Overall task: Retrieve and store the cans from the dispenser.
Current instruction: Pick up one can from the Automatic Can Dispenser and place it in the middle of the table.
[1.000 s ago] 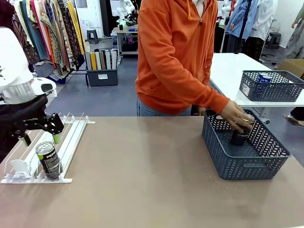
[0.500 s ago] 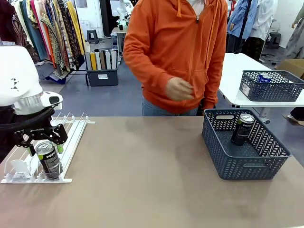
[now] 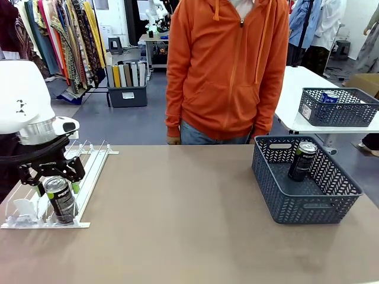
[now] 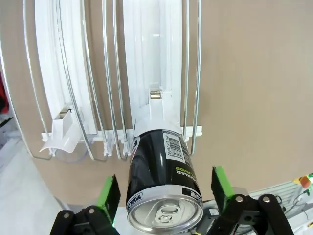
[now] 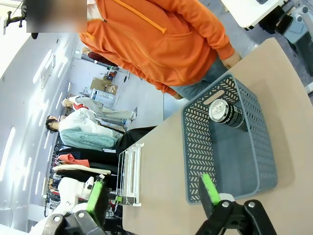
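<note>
Near left, the left gripper's point(image 4: 165, 193) jaws stand apart either side of the dark can point(image 4: 164, 171) at the rack's point(image 4: 156, 63) near end. Closing off-centre could tip or jam it against the rails point(image 4: 193, 73). The right gripper point(image 5: 153, 191) gapes empty. Farther right, another can point(image 3: 302, 161) stands in the basket point(image 3: 305, 206).

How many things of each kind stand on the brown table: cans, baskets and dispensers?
Cans: 2
Basket: 1
Dispenser: 1
Total: 4
</note>
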{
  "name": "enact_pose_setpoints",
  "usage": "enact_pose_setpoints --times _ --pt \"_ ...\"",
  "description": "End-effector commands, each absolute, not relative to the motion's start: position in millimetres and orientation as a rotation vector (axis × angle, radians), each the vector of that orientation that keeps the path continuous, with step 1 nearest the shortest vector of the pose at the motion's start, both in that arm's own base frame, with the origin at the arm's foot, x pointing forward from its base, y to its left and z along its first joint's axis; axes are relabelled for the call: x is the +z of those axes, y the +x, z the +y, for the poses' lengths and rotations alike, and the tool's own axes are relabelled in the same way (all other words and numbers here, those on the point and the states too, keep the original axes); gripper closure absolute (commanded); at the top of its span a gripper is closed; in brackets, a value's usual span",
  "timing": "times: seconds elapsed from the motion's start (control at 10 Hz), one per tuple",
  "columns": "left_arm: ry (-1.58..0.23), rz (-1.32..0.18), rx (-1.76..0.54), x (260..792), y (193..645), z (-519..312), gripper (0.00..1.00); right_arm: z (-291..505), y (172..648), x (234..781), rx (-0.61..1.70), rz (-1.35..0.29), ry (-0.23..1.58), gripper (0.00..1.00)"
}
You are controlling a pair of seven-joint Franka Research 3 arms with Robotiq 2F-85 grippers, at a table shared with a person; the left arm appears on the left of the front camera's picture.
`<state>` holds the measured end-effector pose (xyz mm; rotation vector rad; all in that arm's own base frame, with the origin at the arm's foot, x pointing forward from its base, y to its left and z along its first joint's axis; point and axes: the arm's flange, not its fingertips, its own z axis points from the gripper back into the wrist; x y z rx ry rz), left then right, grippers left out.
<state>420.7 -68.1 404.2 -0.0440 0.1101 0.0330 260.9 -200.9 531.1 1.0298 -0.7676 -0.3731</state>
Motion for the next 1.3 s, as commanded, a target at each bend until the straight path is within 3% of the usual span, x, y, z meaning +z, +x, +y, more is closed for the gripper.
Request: enact_pose_setpoints --times 0.0,0.7,1.2 --pt "-0.02 0.116 0.046 408.7 422.4 -68.5 1.0 -200.9 264.6 531.3 -0.356 -0.807 1.048 0.0" --pt "-0.018 0.073 0.044 416.9 421.7 -66.9 1.0 -200.9 264.6 531.3 -0.356 -0.807 1.048 0.0" --pt "-0.061 -0.184 -0.025 553.8 368.0 -49.2 1.0 -200.9 264.6 531.3 -0.356 -0.807 1.048 0.0"
